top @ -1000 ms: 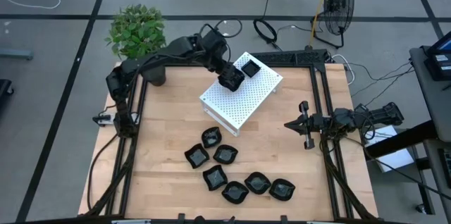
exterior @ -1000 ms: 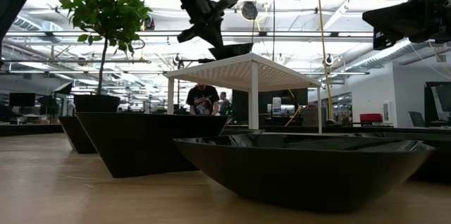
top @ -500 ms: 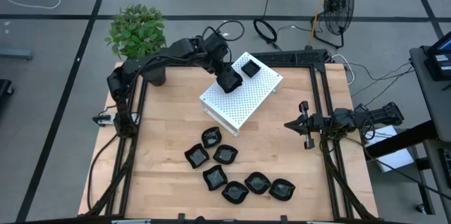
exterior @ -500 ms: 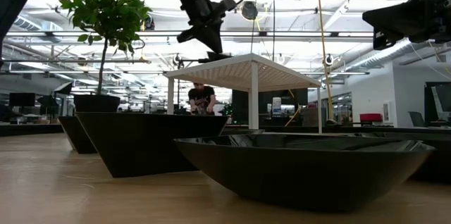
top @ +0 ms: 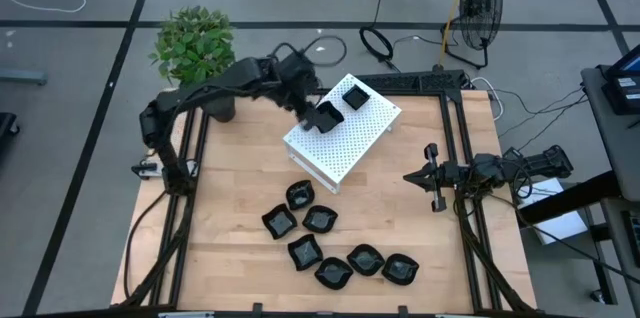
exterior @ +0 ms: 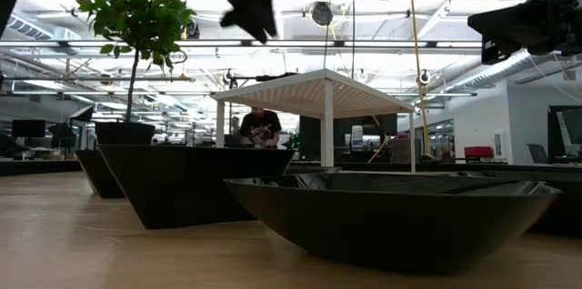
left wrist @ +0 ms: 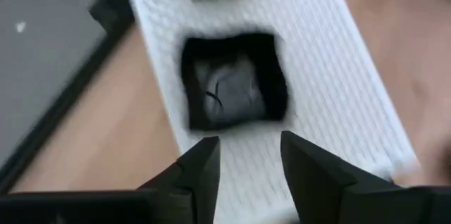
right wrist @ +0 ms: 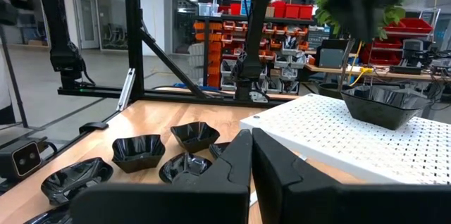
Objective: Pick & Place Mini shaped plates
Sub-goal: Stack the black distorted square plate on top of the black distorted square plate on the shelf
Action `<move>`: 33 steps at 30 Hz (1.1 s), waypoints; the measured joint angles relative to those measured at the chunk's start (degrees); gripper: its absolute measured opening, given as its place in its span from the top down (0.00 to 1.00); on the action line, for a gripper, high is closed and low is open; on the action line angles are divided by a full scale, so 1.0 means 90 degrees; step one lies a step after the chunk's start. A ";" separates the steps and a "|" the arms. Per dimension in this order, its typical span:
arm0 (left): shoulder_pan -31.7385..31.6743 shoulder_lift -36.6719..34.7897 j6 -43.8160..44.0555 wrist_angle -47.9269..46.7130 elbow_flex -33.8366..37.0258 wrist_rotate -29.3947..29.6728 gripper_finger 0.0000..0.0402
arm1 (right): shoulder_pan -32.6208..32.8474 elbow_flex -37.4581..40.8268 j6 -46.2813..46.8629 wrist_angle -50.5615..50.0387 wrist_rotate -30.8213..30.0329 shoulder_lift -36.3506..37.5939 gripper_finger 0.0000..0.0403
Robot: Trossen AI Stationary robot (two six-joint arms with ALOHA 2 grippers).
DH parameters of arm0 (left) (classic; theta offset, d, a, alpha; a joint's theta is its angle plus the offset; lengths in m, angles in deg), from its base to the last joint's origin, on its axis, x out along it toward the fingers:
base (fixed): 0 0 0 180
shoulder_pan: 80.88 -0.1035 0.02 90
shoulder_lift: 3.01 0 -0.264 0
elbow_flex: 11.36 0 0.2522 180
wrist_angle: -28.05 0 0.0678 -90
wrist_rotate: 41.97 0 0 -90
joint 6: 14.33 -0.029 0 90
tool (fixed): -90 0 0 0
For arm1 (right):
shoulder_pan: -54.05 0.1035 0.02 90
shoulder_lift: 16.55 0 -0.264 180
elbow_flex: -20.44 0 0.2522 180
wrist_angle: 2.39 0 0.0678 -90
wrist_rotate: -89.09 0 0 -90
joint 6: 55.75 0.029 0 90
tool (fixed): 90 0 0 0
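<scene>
Two small square black plates rest flat on top of the white perforated box (top: 347, 146): one (top: 326, 116) near its left end and one (top: 355, 95) at its far corner. My left gripper (top: 306, 107) hovers open just up and left of the nearer plate (left wrist: 233, 90), touching nothing; the low view shows this gripper (exterior: 251, 3) high above the box (exterior: 314, 89). Several wavy-rimmed black plates (top: 320, 220) lie on the wooden table near its front. My right gripper (top: 432, 178) waits shut at the table's right side.
A potted plant (top: 196, 43) stands at the table's far left corner. The white box sits slantwise at the table's far middle. Bare wood lies between the box and my right gripper and along the left side. A person (exterior: 262, 127) shows in the room beyond.
My left gripper has set the small square plate down on the box's top, let go of it, then risen and drawn back toward the table's left. The plate stays flat on the box where it was put.
</scene>
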 joint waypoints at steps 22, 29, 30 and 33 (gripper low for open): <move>0.3940 -0.0440 0.4604 -0.0063 0.3359 0.0641 0.60 | 0.0000 0.0002 0.0000 0.0002 0.0000 -0.0001 1.00; 0.4016 -0.0438 0.4821 0.0856 0.4412 0.0542 0.60 | 0.0000 0.0002 0.0000 0.0002 0.0000 -0.0002 1.00; 0.4003 -0.0438 0.4853 0.0925 0.4535 0.0528 0.60 | 0.0000 0.0002 0.0000 0.0002 0.0000 -0.0001 1.00; 0.3958 -0.0438 0.4957 0.0988 0.4840 0.0495 0.60 | 0.0000 0.0002 0.0000 0.0002 0.0001 -0.0001 1.00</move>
